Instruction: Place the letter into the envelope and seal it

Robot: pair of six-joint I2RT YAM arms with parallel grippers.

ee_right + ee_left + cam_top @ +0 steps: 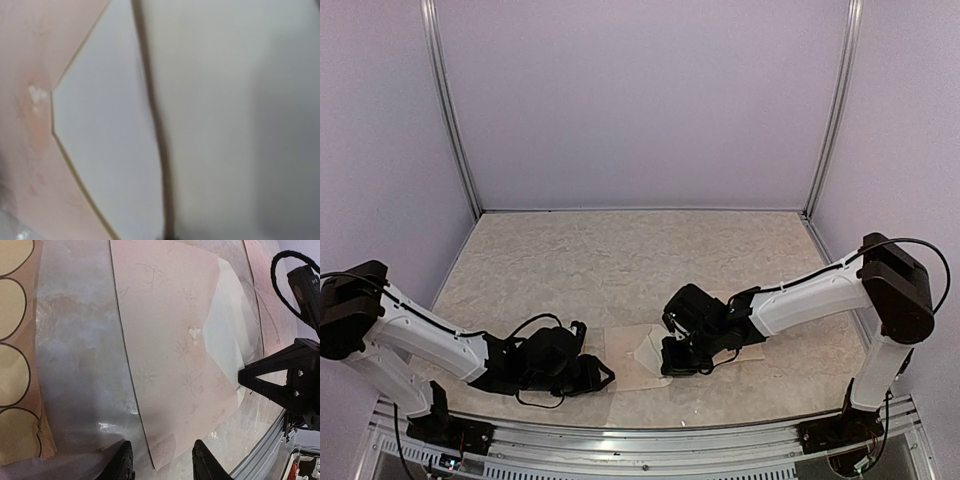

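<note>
The pale pink envelope lies flat near the table's front edge, between my two grippers. It fills the left wrist view and shows at the left of the right wrist view. Its white flap stands lifted on the right side. My right gripper is closed to a point at the flap's edge; its fingertips are hidden in its own view. My left gripper is open and low over the envelope's near corner. The letter lies flat beyond the flap, under the right arm.
A sheet of round cream stickers lies left of the envelope. The metal rail runs along the near table edge, close to both grippers. Pale walls enclose the marbled table on three sides.
</note>
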